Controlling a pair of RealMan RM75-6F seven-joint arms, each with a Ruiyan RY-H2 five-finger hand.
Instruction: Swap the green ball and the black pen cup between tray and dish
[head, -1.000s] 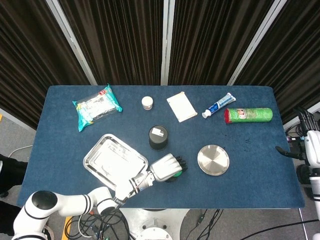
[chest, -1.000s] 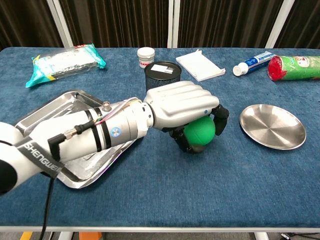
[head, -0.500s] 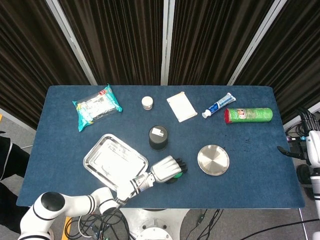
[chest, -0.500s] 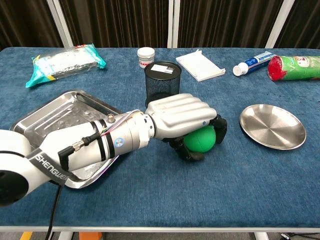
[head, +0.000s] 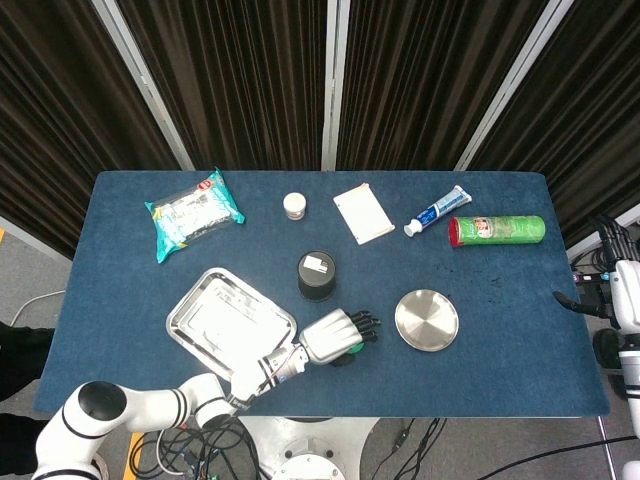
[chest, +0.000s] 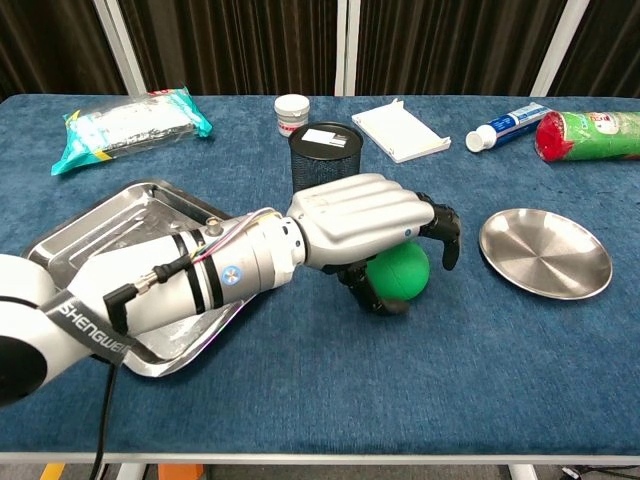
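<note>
While left hand (chest: 365, 215) arches over round green ball (chest: 398, 272), fingers lifted, grip unclear, between empty tray and dish; swap unfinished.

Along the far edge — wipes pack (head: 192, 213), small jar (head: 294, 205), white box (head: 363, 213), toothpaste tube (head: 437, 211), green canister (head: 497, 230)

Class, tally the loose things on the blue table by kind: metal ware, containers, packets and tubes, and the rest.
Metal ware: 2, tray, dish
Containers: 3, black pen cup, white jar, green canister
Packets and tubes: 2, wipes pack, toothpaste
Rest: 2, green ball, white pad
Total: 9
</note>
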